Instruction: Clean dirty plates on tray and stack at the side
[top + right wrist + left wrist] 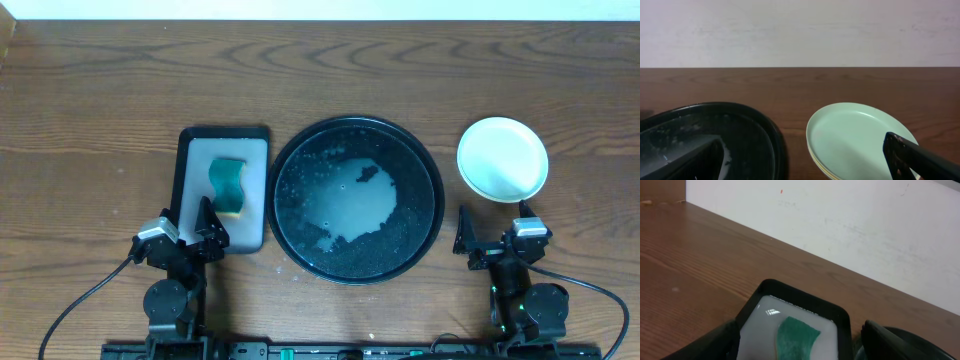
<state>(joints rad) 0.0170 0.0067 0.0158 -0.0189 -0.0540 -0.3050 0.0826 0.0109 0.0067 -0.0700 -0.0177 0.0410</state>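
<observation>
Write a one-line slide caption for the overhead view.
Plates stacked right of the wet round tray, sponge in the rectangular tray left of it; left gripper and right gripper open, holding nothing.

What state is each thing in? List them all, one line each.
Tray: wet and foamy, no dishes on it.
Plates: stacked right of the tray, top one mint and clean.
Sponge: lying in the small tray, not gripped.
Small tray: holds only the sponge.
Left claw: open, empty.
Right claw: open, empty.
</observation>
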